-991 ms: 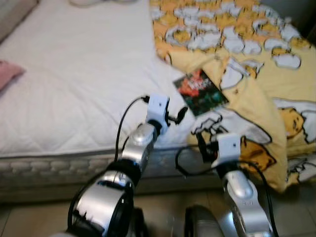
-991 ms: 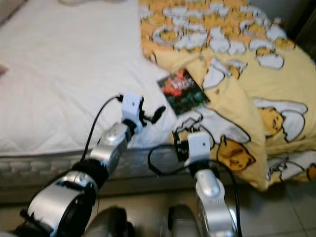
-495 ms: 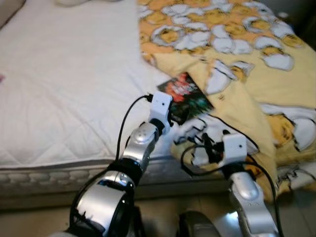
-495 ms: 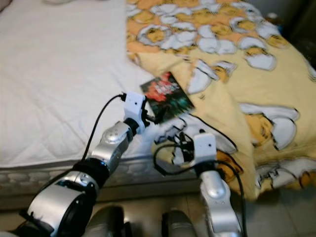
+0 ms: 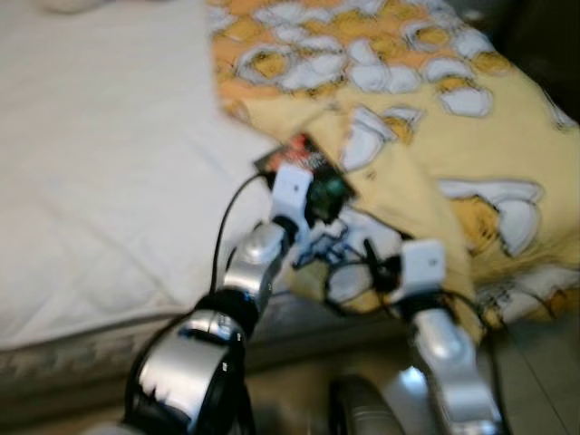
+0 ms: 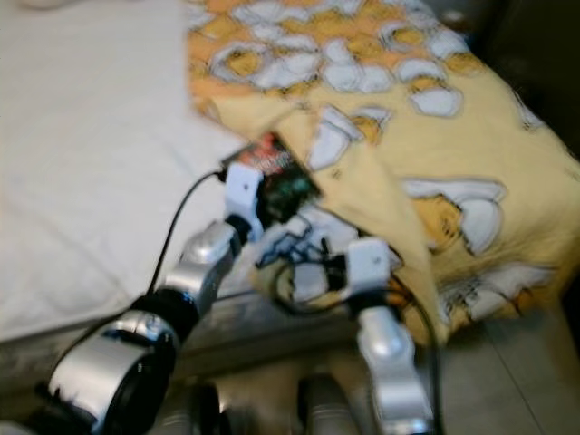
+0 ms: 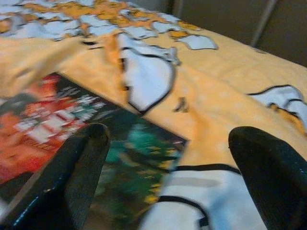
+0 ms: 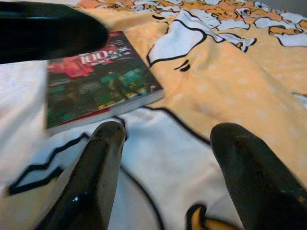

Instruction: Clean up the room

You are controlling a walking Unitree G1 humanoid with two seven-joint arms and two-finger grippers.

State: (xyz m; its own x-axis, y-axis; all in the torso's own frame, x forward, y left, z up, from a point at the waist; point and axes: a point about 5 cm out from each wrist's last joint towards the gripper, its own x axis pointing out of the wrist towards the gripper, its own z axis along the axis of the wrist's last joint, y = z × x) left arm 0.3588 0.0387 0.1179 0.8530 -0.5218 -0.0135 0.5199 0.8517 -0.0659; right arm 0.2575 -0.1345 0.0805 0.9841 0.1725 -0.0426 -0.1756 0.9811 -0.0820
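Observation:
A paperback book with a red and green cover lies on the bed, partly tucked against a fold of the yellow egg-print blanket. My left gripper is open and hovers right over the book's near end; the wrist view has the book between its two spread fingers. My right gripper is open a little nearer the bed edge, low over the blanket's white patch, with the book just beyond its fingertips.
The white quilted mattress spreads to the left. The blanket hangs over the bed's near right edge. Tiled floor lies at the lower right, with a dark area past the bed's far right corner.
The camera has swung, shifting the scene left and blurring it. My left gripper has swung right from the white mattress to the book. The right gripper has advanced over the blanket.

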